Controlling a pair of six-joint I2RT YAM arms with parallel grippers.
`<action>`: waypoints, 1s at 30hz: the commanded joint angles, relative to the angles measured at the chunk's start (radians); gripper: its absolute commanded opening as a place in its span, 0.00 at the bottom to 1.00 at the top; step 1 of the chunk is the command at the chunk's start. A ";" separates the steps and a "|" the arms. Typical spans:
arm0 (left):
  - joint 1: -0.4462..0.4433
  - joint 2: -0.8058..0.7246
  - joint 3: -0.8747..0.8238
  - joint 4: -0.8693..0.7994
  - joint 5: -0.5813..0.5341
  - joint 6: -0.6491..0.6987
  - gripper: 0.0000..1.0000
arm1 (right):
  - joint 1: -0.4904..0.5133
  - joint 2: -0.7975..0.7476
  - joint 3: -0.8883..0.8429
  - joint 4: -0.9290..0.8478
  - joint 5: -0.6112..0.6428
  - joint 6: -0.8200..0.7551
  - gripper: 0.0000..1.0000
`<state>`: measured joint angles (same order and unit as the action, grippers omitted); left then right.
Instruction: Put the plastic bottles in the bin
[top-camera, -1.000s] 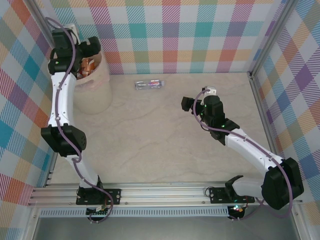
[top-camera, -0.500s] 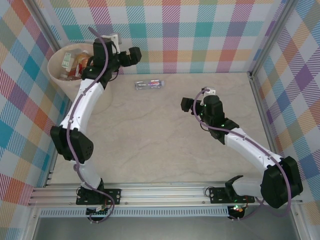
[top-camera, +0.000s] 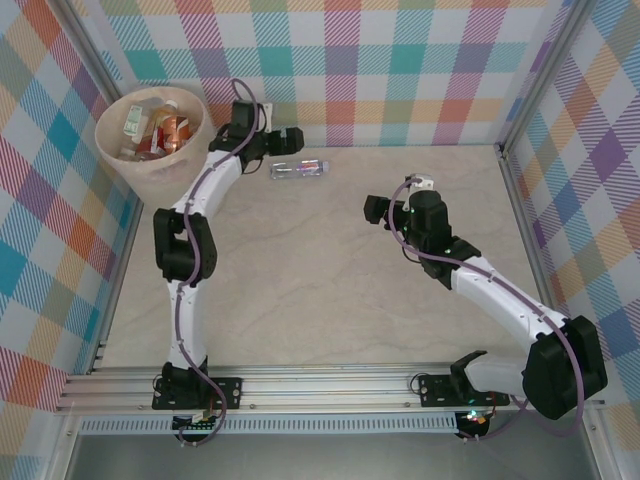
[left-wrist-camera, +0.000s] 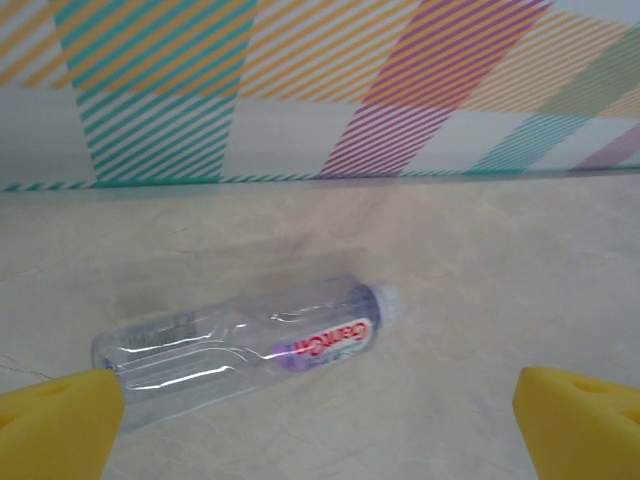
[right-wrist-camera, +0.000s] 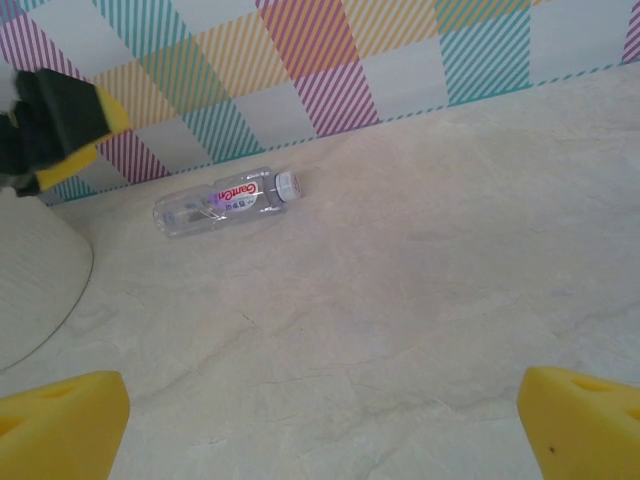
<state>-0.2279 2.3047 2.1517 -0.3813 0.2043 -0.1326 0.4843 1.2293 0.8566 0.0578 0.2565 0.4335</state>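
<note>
One clear plastic bottle (top-camera: 298, 168) with a red-lettered label lies on its side near the back wall. It shows close up in the left wrist view as the bottle (left-wrist-camera: 250, 343), its cap to the right, and farther off as the bottle (right-wrist-camera: 226, 203). My left gripper (top-camera: 290, 140) hovers just behind and above it, open, its yellow fingertips (left-wrist-camera: 55, 425) wide apart and holding nothing. The pale bin (top-camera: 150, 172) stands at the back left with several bottles (top-camera: 160, 130) inside. My right gripper (top-camera: 378, 210) stands open over the table's middle right, empty.
Checked walls close off the back and both sides. The bin's wall (right-wrist-camera: 30, 280) rises at the left of the right wrist view. The left gripper (right-wrist-camera: 70, 140) sits above it. Bare marbled table (top-camera: 320, 290) lies between the two arms.
My left arm has swung from over the bin to the right and now hangs by the lone bottle. The bin's contents have come into sight. The right arm has not moved.
</note>
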 joint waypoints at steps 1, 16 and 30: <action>-0.011 0.083 0.098 0.067 -0.064 0.036 1.00 | -0.004 -0.001 0.006 -0.015 0.004 -0.001 1.00; -0.010 0.418 0.477 -0.037 0.012 0.114 1.00 | -0.007 -0.005 -0.001 -0.056 0.044 -0.006 1.00; -0.019 0.350 0.417 -0.314 0.076 0.350 1.00 | -0.007 -0.004 -0.006 -0.049 0.032 0.009 1.00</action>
<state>-0.2287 2.7197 2.5938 -0.5949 0.2531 0.1284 0.4835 1.2335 0.8566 0.0051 0.2798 0.4339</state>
